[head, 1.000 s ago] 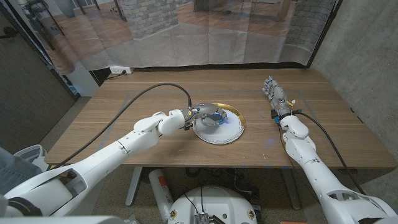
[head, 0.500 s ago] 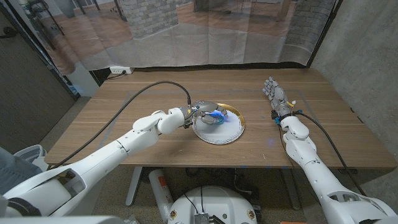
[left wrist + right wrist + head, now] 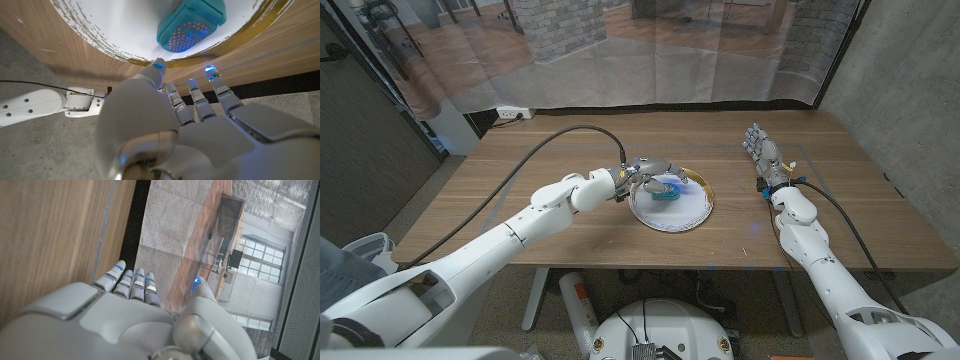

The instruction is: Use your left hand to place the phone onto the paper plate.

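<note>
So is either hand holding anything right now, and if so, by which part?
Nothing is held. The small teal phone lies on the white gold-rimmed paper plate, free of the left hand, whose fingers are spread. The right hand holds nothing.

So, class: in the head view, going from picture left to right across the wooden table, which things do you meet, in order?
Robot's white left hand → teal-cased phone lying on the white gold-rimmed paper plate → robot's white right hand.
</note>
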You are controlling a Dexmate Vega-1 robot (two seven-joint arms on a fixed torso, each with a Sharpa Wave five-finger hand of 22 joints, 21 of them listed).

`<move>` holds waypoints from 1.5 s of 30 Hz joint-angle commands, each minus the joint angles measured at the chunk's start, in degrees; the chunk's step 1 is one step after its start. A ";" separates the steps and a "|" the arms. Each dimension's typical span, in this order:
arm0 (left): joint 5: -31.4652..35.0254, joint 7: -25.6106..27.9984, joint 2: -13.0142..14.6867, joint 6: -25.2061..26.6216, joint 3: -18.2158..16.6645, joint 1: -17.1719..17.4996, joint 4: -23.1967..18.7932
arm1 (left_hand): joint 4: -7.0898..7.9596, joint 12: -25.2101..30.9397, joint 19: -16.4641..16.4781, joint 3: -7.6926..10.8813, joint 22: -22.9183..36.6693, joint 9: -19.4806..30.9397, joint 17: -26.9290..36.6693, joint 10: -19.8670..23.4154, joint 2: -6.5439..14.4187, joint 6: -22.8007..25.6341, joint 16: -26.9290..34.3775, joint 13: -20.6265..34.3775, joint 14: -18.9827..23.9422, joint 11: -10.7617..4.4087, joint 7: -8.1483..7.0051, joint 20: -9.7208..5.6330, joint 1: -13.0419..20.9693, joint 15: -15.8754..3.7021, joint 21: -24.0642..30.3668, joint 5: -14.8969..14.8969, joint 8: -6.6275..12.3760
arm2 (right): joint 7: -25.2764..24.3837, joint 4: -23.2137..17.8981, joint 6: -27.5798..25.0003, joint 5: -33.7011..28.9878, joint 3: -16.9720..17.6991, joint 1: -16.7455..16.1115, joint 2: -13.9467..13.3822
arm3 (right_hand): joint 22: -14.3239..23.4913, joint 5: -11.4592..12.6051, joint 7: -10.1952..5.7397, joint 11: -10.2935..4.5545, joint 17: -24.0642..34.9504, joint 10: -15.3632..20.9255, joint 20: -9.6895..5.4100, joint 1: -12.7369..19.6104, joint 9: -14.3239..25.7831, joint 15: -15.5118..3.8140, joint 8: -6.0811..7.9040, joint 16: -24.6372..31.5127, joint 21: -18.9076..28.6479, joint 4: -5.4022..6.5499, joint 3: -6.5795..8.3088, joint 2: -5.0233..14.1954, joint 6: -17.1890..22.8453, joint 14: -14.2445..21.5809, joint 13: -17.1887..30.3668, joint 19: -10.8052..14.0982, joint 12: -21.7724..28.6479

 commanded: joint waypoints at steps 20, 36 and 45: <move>0.34 0.66 0.98 -0.50 -2.29 0.55 -3.24 | -0.28 0.60 0.21 0.29 0.11 0.05 -0.73 0.73 0.11 0.17 0.81 -0.44 0.86 -0.04 -0.12 0.79 -0.62 -4.38 -0.52 -0.34 -0.10 | -0.03 1.65 0.92 -0.42 -0.17 1.11 0.54 | 0.26 -0.11 -0.16 -0.01 0.13 0.37 -0.81 0.99 0.26 -0.11 0.36 -0.04 -0.14 -0.59 0.24 0.06 0.54 0.43 0.15 0.40 0.31; 0.69 1.60 1.71 -0.17 -3.74 1.54 -5.24 | -0.32 0.69 0.41 0.37 0.11 0.01 -1.17 0.96 0.15 0.22 0.85 -0.74 0.91 0.14 -0.06 0.81 -0.86 -4.20 -0.75 -0.41 -0.15 | -0.63 0.96 0.99 -0.64 -0.29 0.75 0.60 | 0.26 -0.13 -0.16 -0.01 0.15 0.36 -0.82 1.10 0.27 -0.10 0.38 -0.02 -0.12 -0.59 0.22 0.02 0.63 0.47 0.15 0.44 0.30; 0.98 2.30 2.10 0.45 -4.67 2.26 -6.57 | -0.36 0.66 0.40 0.41 0.11 -0.01 -1.42 0.90 0.15 0.21 0.88 -0.93 0.94 0.05 -0.13 0.94 -1.00 -4.23 -0.94 -0.46 -0.20 | -0.84 0.18 0.79 -0.63 -0.48 0.31 0.47 | 0.27 -0.15 -0.11 0.16 0.16 0.39 -0.82 1.15 0.27 -0.12 0.37 -0.03 -0.12 -0.58 0.20 0.01 0.63 0.43 0.15 0.43 0.31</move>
